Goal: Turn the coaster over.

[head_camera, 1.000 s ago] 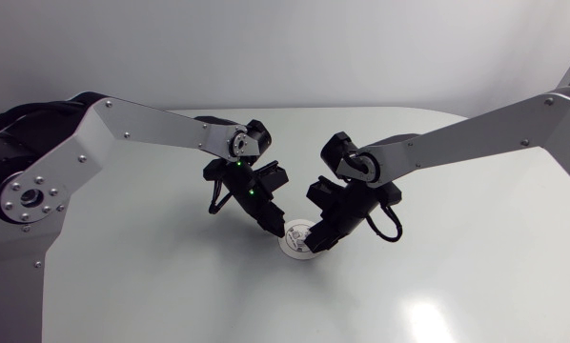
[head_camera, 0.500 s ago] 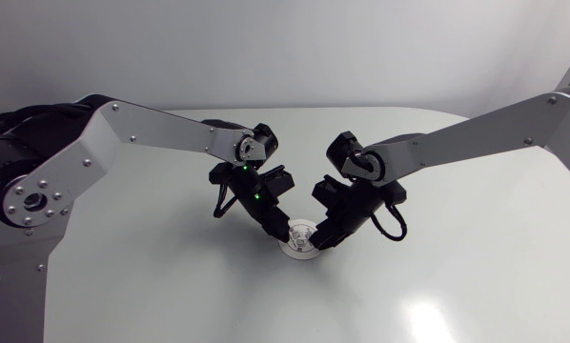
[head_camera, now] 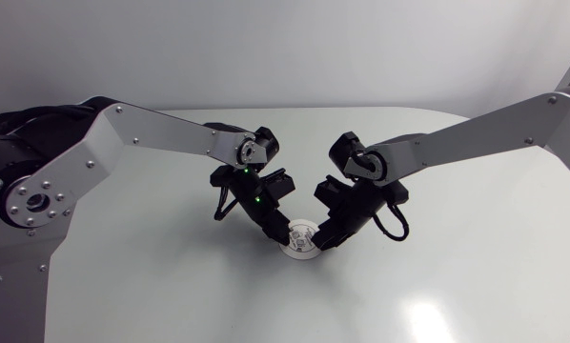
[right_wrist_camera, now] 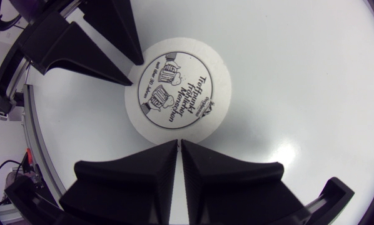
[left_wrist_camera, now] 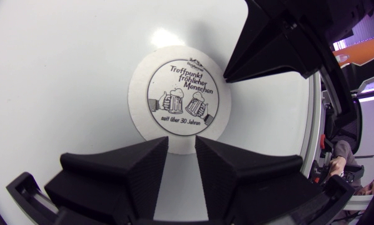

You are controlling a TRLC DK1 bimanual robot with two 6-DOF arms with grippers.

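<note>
both claws down at the coaster, mid-bench
white bench, left arm and right arm angled in; left claw narrowly apart, right claw pinched nearly closed, tips at opposite edges of the flat coaster, print up.

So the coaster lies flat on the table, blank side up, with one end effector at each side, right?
Not blank: the left wrist view shows the printed side up. The coaster lies flat on the table, with the left end effector and the right end effector at opposite sides.
</note>
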